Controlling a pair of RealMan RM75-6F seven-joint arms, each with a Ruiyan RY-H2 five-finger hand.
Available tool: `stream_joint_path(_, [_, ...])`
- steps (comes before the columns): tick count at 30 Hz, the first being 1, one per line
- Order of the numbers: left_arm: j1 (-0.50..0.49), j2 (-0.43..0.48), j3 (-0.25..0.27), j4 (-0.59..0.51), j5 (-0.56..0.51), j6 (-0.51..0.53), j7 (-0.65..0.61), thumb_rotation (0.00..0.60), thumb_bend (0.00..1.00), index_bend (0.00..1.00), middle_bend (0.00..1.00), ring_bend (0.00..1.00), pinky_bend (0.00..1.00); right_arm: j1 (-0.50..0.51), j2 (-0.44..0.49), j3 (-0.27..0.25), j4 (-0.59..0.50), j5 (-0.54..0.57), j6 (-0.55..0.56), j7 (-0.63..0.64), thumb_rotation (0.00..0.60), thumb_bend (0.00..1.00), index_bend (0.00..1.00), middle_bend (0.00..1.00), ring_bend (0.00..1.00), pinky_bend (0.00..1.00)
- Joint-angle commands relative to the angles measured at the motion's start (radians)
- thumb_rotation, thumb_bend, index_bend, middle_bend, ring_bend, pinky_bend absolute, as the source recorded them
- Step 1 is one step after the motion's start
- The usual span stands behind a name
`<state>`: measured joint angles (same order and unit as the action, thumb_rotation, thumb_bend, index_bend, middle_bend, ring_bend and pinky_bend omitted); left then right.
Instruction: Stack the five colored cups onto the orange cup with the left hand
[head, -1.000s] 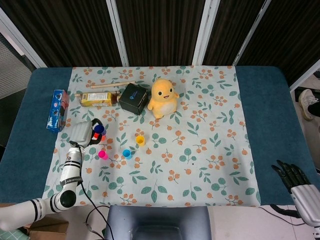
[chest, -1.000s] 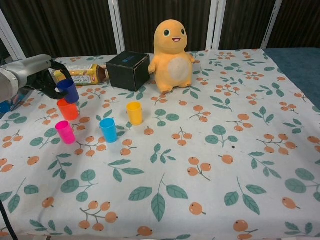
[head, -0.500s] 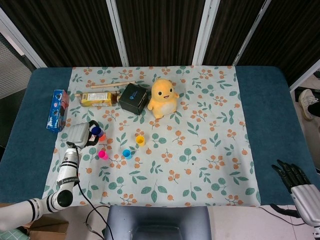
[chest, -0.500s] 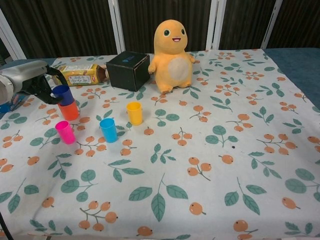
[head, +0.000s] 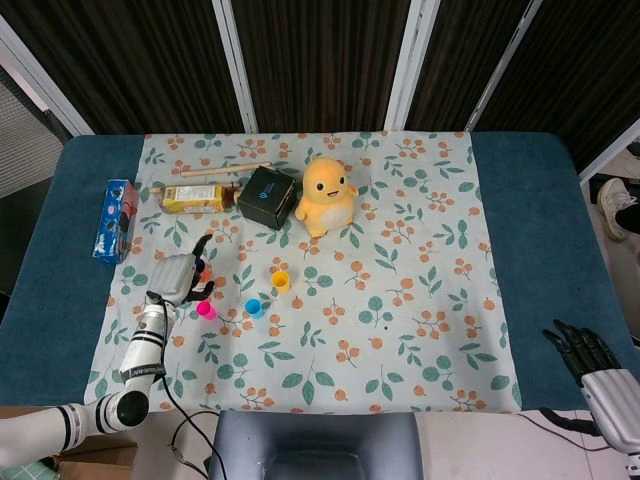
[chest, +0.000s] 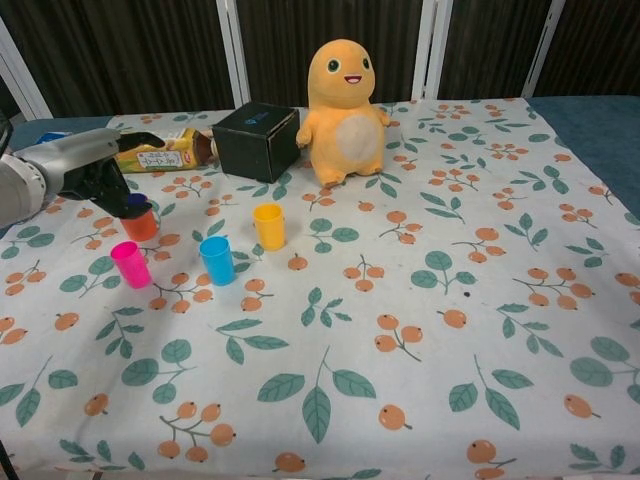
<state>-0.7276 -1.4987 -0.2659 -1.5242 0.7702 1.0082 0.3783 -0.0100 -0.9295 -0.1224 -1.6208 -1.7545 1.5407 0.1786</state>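
The orange cup (chest: 141, 226) stands at the left of the floral cloth with a dark blue cup (chest: 134, 203) nested inside it. My left hand (chest: 88, 170) sits just left of this pair, fingers stretched up and away, thumb (chest: 118, 192) close against the blue cup's rim without gripping it. The head view shows the same left hand (head: 178, 277) beside the stacked cups (head: 201, 270). A pink cup (chest: 131, 264), a light blue cup (chest: 216, 260) and a yellow cup (chest: 268, 225) stand apart on the cloth. My right hand (head: 588, 362) hangs empty off the table's near right edge, fingers apart.
A black box (chest: 256, 140) and an orange plush toy (chest: 345, 100) stand behind the cups. A yellow packet (chest: 165, 150) lies behind my left hand. A blue carton (head: 114, 220) lies at the table's left edge and a wooden stick (head: 225, 171) at the back.
My left hand lowered the dark blue cup into the orange cup and let go of it, its fingers lifting away. The right hand has not moved.
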Motion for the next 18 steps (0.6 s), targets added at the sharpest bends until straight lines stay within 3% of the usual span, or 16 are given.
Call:
stream_joint_path(1, [-0.008, -0.007, 0.014, -0.078, 0.031, 0.009, 0.007, 0.6, 0.37, 0.07, 1.0, 1.0, 1.0, 0.002, 0.0, -0.002, -0.001, -0.002, -0.004, 0.0, 0.6, 0.12, 0.0, 0.0, 0.0, 0.0])
stream_joint_path(4, [-0.038, -0.054, 0.011, -0.094, 0.028, 0.032, 0.052, 0.6, 0.37, 0.09, 1.0, 1.0, 1.0, 0.005, 0.001, -0.005, -0.001, -0.008, -0.009, 0.0, 0.6, 0.12, 0.0, 0.0, 0.0, 0.0])
stream_joint_path(11, [-0.136, -0.191, -0.058, -0.035, -0.097, 0.083, 0.166, 0.6, 0.36, 0.14, 1.0, 1.0, 1.0, 0.009, 0.012, -0.011, 0.006, -0.019, -0.007, 0.032, 0.6, 0.12, 0.0, 0.0, 0.0, 0.0])
stream_joint_path(18, [-0.184, -0.244, -0.103, 0.019, -0.197, 0.093, 0.213, 0.6, 0.36, 0.21, 1.0, 1.0, 1.0, 0.01, 0.026, -0.01, 0.015, -0.017, 0.004, 0.073, 0.6, 0.12, 0.0, 0.0, 0.0, 0.0])
